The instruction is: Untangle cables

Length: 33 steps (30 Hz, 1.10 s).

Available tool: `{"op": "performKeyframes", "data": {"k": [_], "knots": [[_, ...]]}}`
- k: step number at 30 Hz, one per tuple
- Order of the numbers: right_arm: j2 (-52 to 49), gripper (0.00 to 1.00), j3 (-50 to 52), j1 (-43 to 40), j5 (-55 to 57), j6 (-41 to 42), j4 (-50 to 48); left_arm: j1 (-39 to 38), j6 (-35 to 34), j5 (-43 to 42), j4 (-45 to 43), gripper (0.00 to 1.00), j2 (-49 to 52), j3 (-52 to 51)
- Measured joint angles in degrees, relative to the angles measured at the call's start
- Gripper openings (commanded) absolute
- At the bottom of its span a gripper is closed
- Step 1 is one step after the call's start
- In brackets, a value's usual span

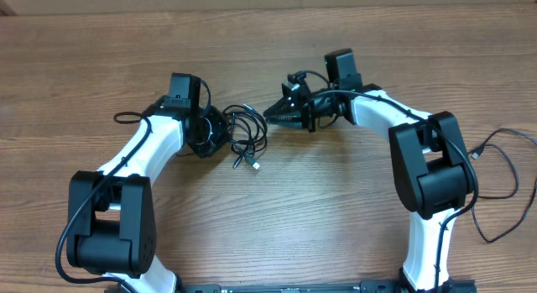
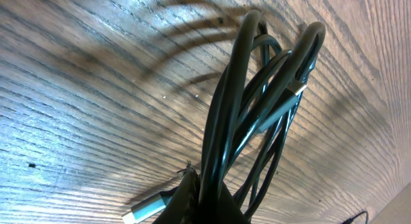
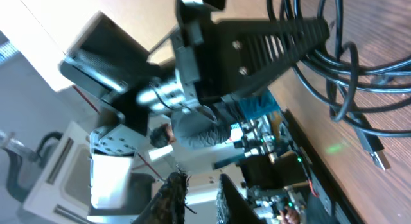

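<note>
Left wrist view, closest first: at the bottom edge the left gripper (image 2: 199,201) is clamped tight on the cables (image 2: 221,121), which come up from between its fingers. Right wrist view: the right gripper (image 3: 200,199) has its fingers a narrow way apart with nothing between them, and the cords lie well beyond its tips. Judged from this, the step in hand is the right gripper reaching in for one strand. To do it well, the left pinch should act as a firm anchor. The right fingers should widen, close on a single loop or plug end rather than the whole bunch, and draw it slowly away from the left fingers, stopping if any loop cinches tighter. The cables are thin, glossy black cords. From the left pinch they fan out into several long, overlapping loops above the wooden table (image 2: 77,108). A silver-tipped plug (image 2: 146,208) sticks out just beside the left fingers, and a second small connector (image 2: 297,89) sits farther out, near the far bend of one loop. Overhead view: the bundle sits between the two grippers, against the left fingers and just ahead of the right tips, with a loose end trailing away from both.
</note>
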<state>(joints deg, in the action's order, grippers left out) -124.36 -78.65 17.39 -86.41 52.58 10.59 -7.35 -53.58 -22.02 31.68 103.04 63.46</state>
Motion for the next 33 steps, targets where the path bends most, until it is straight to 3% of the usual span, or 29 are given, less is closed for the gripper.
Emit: {"op": "performKeyframes", "data": {"k": [6,15,21,33], "knots": [[0.0,0.26,1.2,1.5,8.7,-5.9,9.5,0.0,-0.4,-2.7,-0.1,0.04,0.0,0.0],[0.0,0.25,1.4,3.0,21.9,-8.8,10.0,0.0,-1.4,-8.5,0.0,0.04,0.0,0.0],[0.0,0.17,1.4,6.0,23.5,-9.0,10.0,0.0,-1.5,-10.4,0.0,0.04,0.0,0.0],[0.0,0.16,1.5,6.2,23.5,-8.4,17.2,0.0,-1.5,-10.6,0.0,0.04,0.1,-0.1]]}}
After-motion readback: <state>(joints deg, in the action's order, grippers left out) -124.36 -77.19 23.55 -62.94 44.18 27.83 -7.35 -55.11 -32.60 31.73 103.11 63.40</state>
